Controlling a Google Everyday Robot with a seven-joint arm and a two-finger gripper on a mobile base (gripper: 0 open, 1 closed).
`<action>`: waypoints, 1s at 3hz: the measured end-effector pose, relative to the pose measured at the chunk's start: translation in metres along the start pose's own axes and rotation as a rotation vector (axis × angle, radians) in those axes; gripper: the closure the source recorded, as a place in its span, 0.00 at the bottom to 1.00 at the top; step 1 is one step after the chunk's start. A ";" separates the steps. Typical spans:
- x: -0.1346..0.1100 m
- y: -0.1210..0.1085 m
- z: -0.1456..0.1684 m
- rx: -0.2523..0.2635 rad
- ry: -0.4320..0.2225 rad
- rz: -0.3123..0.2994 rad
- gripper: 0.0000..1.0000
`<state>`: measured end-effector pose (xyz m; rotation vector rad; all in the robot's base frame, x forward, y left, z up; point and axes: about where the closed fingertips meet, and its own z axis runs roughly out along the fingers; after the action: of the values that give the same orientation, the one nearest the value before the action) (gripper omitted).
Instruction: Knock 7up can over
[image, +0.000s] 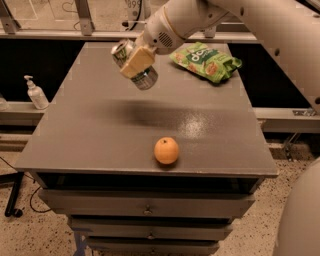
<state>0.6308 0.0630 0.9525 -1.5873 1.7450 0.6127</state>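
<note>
We see the small aluminium drink can (146, 78), bare metal bright at its ends, clamped in the gripper (135, 62) above the far left of the matt grey table (90, 135). The fingers (139, 58) look dull, tan and smooth, and the white arm shell (260, 25) looks like smooth, faintly glossy plastic. The table top is plain, with a soft sheen at its middle. At the table's front edge the round orange fruit (166, 150) has a satin skin. At its far right the green snack bag (205, 61) is crinkled glossy film.

From my seat: grey counter (100, 137) with drawers (145, 205), speckled floor (35, 235), sanitizer bottle (36, 93) at 9 o'clock; claw (137, 61) grips 7up can (146, 78) at 11.
</note>
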 end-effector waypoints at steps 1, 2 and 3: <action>0.036 0.023 0.005 -0.081 0.258 -0.047 1.00; 0.072 0.038 0.013 -0.149 0.462 -0.085 1.00; 0.095 0.040 0.018 -0.184 0.594 -0.113 1.00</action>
<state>0.5930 0.0198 0.8653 -2.1374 2.0349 0.2588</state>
